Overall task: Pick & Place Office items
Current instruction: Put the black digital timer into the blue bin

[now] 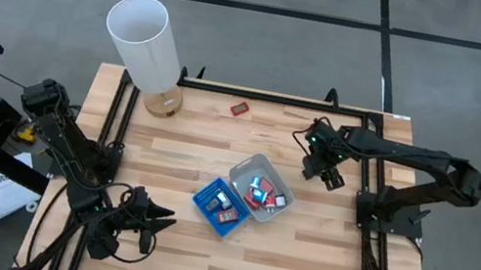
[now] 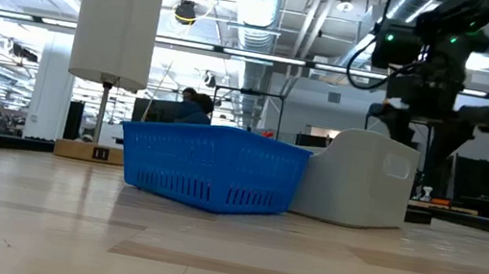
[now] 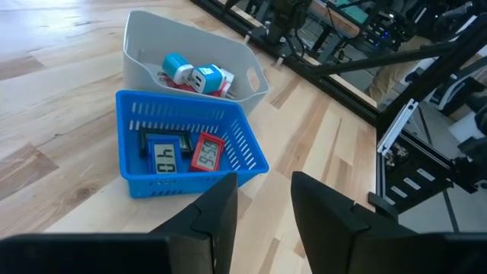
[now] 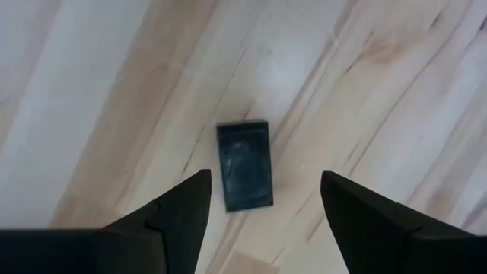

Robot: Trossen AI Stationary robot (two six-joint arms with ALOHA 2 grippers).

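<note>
Blue tray holding 3 small timers, grey tray holding blue-white pieces

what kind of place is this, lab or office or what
Probably a robotics lab in an open industrial workspace: a wooden table with two arms on black frames, exposed ceiling ducts and strip lights, and rows of desks with monitors behind, where a person sits.

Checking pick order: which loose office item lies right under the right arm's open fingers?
The flat black piece, alone on bare wood between the right gripper fingers; the red piece lies apart near the far edge.
</note>
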